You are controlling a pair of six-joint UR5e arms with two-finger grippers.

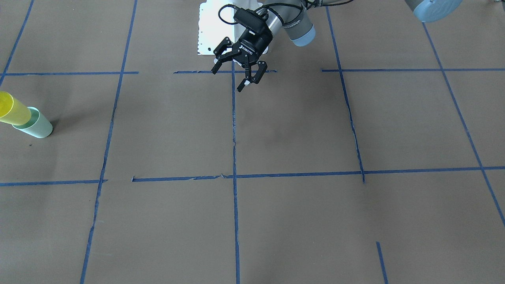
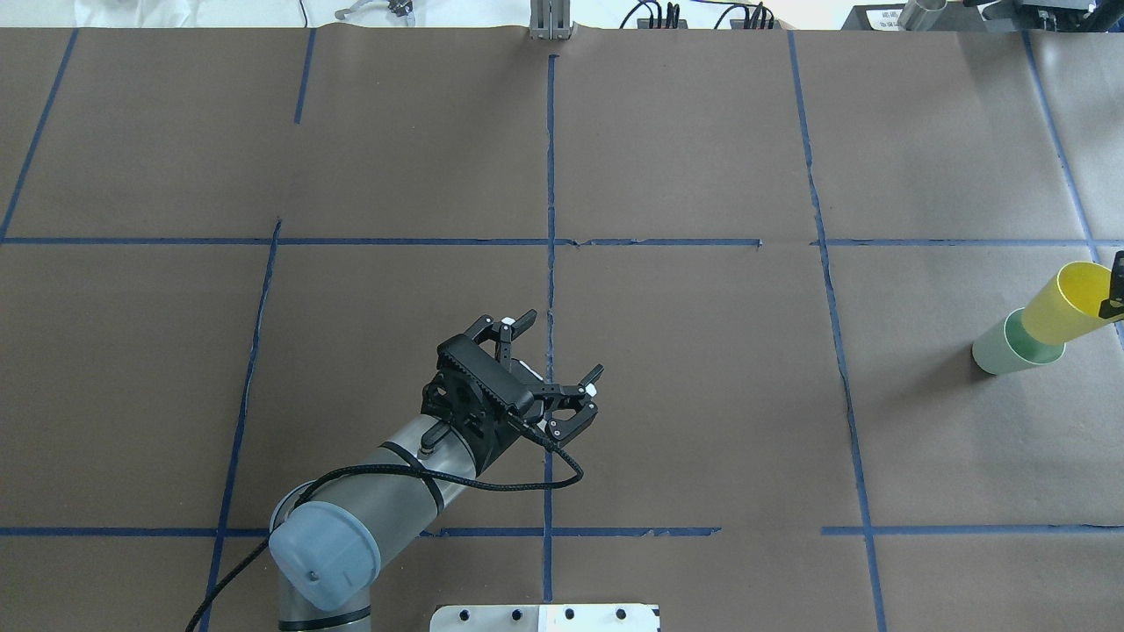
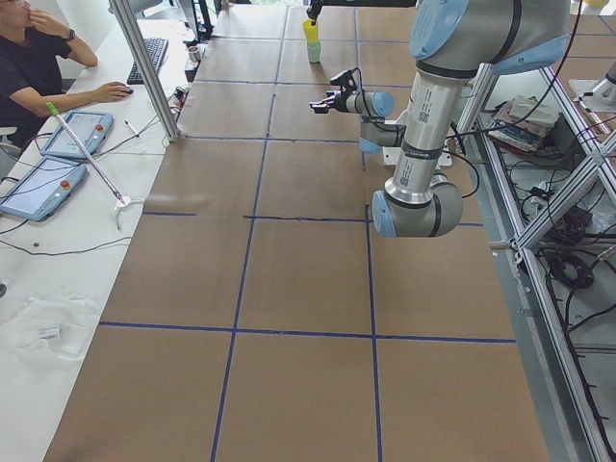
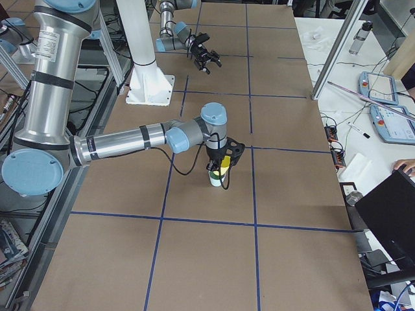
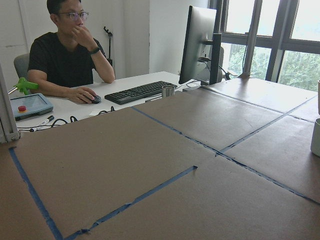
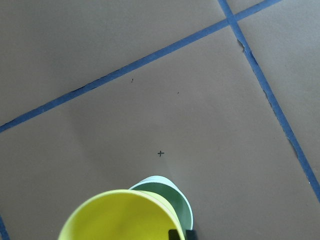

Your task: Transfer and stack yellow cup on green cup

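The yellow cup (image 2: 1064,305) stands with its base inside the pale green cup (image 2: 1008,349) at the table's far right; both also show in the front view, yellow (image 1: 12,109) in green (image 1: 37,125). My right gripper (image 4: 223,155) is over them, shut on the yellow cup's rim; one finger (image 2: 1114,285) shows at the overhead view's edge. The right wrist view looks down into the yellow cup (image 6: 120,219), the green cup's rim (image 6: 180,200) just beyond it. My left gripper (image 2: 562,344) is open and empty above the table's middle.
Blue tape lines (image 2: 551,263) divide the brown table into squares. The robot's white base plate (image 1: 215,27) lies behind the left gripper. An operator (image 5: 70,55) sits at a desk with a keyboard and a monitor past the table's far edge.
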